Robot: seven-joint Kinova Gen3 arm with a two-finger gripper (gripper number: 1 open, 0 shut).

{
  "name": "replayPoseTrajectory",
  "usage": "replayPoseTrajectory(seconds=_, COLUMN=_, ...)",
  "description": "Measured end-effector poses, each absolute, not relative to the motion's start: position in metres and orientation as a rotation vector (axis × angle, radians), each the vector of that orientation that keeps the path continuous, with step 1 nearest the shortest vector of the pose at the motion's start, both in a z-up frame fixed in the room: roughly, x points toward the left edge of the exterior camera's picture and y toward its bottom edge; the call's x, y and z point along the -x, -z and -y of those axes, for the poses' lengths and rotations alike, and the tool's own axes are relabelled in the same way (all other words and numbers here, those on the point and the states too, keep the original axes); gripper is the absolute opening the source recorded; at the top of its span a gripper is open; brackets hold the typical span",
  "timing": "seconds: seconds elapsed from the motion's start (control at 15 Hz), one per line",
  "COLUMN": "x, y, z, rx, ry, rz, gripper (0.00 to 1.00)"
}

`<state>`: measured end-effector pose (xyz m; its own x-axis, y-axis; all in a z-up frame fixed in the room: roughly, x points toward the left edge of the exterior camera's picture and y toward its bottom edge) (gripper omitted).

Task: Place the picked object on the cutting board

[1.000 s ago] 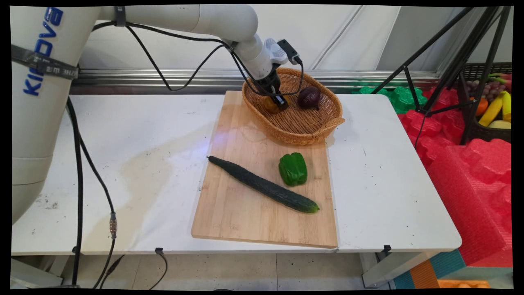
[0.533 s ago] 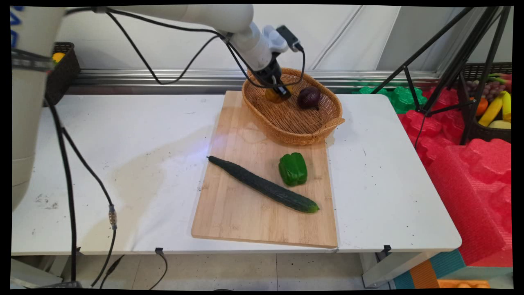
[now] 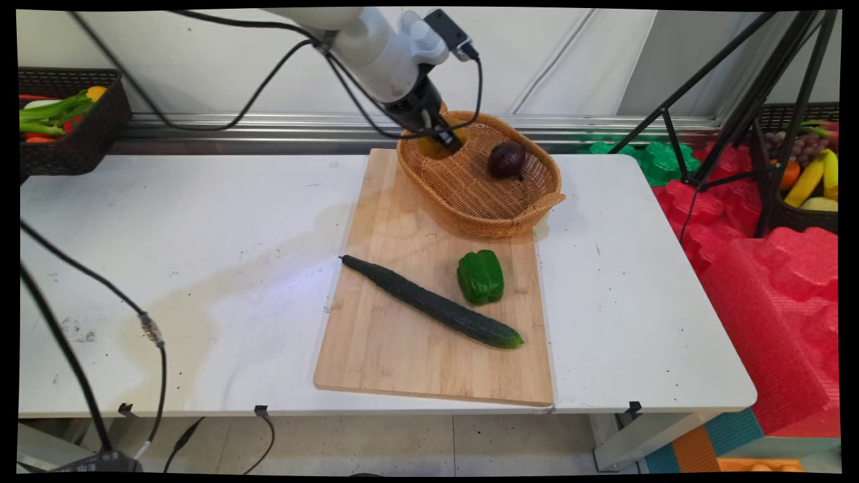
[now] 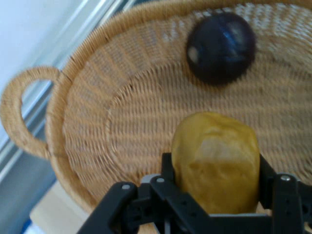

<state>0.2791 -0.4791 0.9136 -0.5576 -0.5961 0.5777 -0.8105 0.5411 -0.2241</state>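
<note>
Looking along your gripper (image 4: 217,180) in the hand view, you had a yellow potato-like lump (image 4: 215,161) pinched between the two black fingers (image 4: 168,170), one on each side of it; beyond it lay the woven floor of the wicker basket (image 4: 97,122) and a dark purple onion (image 4: 221,47) resting further in; a looped handle showed at the basket's end. From the main view you saw far less of that grip: the gripper (image 3: 444,136) hung over the basket's far left rim (image 3: 411,161), and only a sliver of the yellow lump (image 3: 458,127) peeked out beside the black linkage; the onion (image 3: 507,159) sat apart from it, toward the basket's far right. That same view gave you what the hand camera missed: the basket stood on the far end of a wooden cutting board (image 3: 396,335); nearer on the board lay a long cucumber (image 3: 433,306) set diagonally, with a green bell pepper (image 3: 480,276) just beside it; the board rested on the white table (image 3: 201,235).
</note>
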Motion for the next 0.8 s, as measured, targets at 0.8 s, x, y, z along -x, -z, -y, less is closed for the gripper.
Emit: replayPoseTrajectory(seconds=0.8, x=-0.290, y=-0.892, z=0.367, rx=-1.086, ry=-0.516, rz=2.487, gripper=0.00)
